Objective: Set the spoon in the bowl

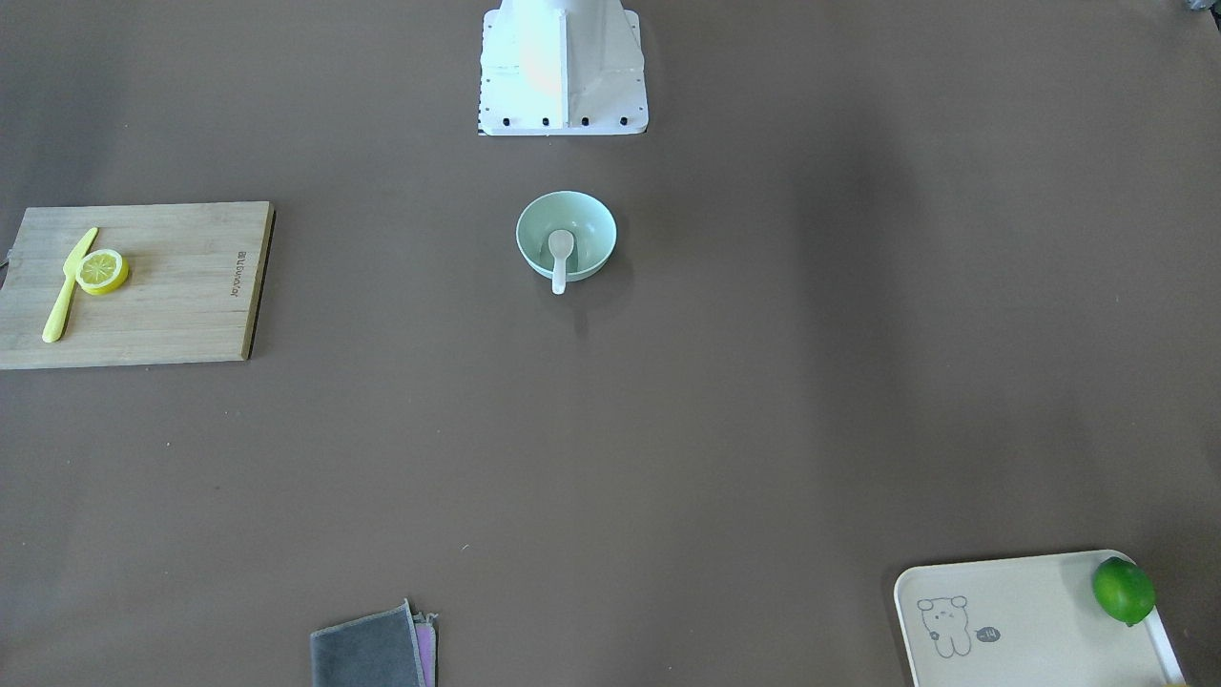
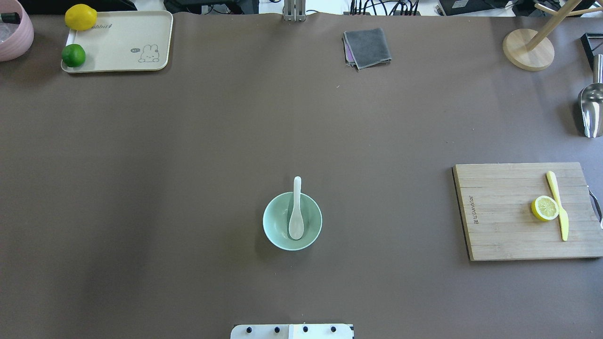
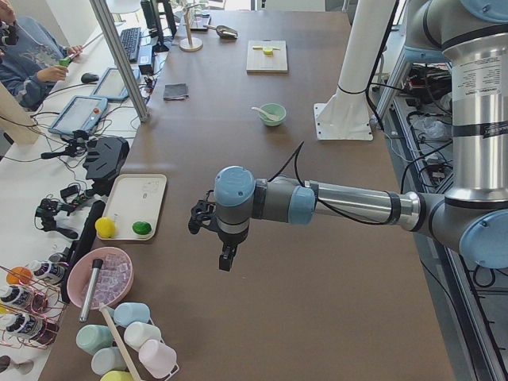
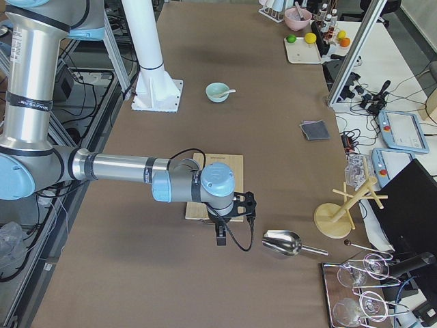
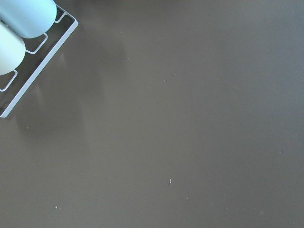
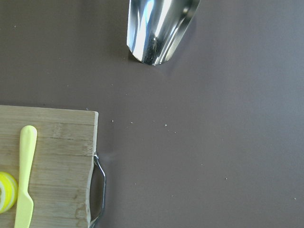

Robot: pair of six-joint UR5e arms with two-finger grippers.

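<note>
**Spoon in bowl: task looks done**

The small white soup spoon [image 2: 296, 212] lies in the round pale mint-green bowl [image 2: 272, 233], mid-table near the robot base. Its scoop is down on the bowl's bottom, and its handle leans on the far rim and pokes out past it. Nothing touches it.

The left gripper [image 3: 227, 260] hangs over bare brown table, well apart from the bowl. The right gripper [image 4: 222, 236] hangs by the wooden cutting board [image 6: 52, 156] and shiny metal scoop [image 6: 159, 28], also well apart. Both show only in side views, so I can't tell if the fingers are apart or together.

Judgement: the placement is complete and no step is left, unless the handle must sit fully inside.
</note>
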